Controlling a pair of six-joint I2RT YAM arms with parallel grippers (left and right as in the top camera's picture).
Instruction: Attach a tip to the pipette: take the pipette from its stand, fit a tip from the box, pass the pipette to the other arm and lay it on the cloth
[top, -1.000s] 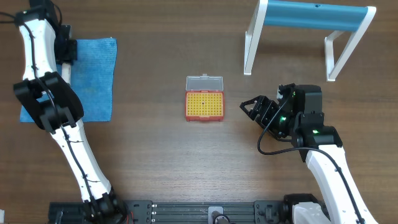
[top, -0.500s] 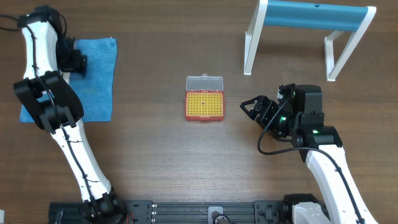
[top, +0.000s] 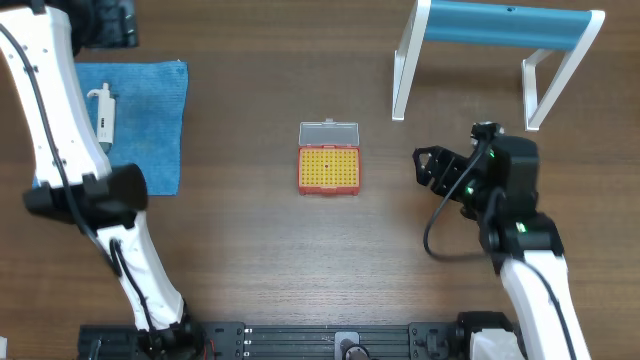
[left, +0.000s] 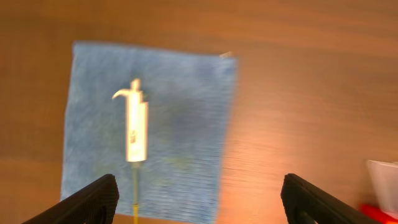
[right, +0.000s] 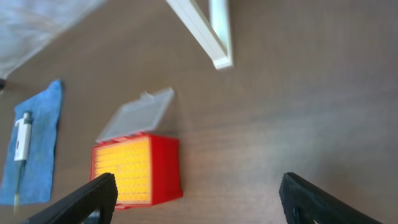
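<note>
Both wide open, empty: L pincer (left: 200, 191) over pipette (left: 137, 128) on cloth (left: 186, 130); R pincer (right: 199, 193) well apart.

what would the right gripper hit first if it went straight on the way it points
Likely the bare table just beside the tip box; the right gripper could clip the box's edge, depth unclear.

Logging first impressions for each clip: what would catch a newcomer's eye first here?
A white pipette lies on the blue cloth at the table's far left, a yellowish tip on its end. At the table's middle stands the red tip box, its lid open, showing rows of yellow tips.
</note>
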